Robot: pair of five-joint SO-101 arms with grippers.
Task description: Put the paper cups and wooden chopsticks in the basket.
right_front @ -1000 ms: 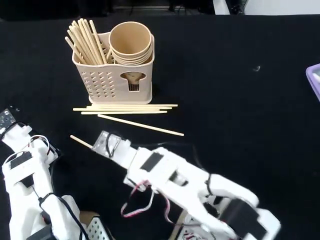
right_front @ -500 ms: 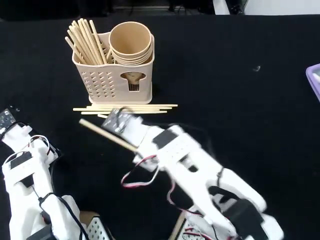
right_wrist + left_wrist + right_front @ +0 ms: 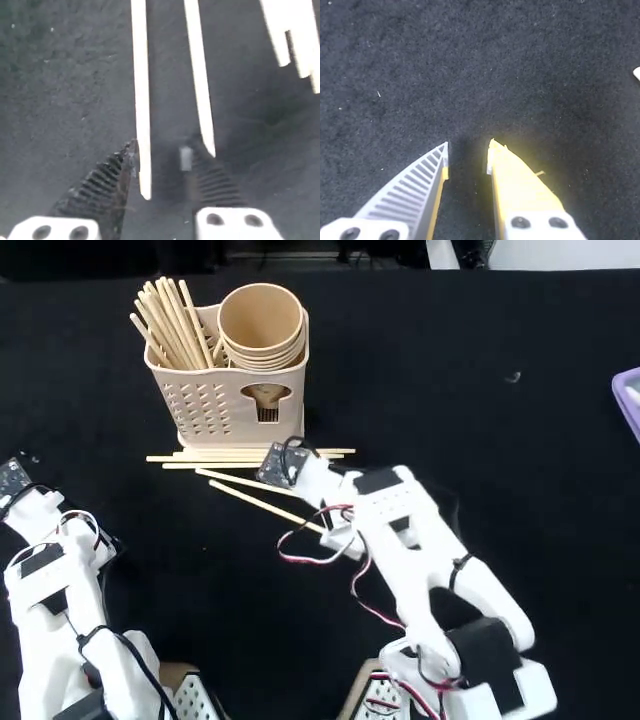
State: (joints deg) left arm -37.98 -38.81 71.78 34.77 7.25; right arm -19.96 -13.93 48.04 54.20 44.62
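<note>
Stacked paper cups (image 3: 261, 325) and bundled chopsticks (image 3: 168, 325) are standing in the beige basket (image 3: 225, 405). More loose chopsticks (image 3: 250, 456) are lying flat just beside it.

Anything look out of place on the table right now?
Yes: loose chopsticks lie on the table in front of the basket, not in it. Two of them lie askew from the row, by the right gripper.

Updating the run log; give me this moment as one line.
right gripper: open over loose chopsticks | left gripper: open above table | basket: holds paper cups
</note>
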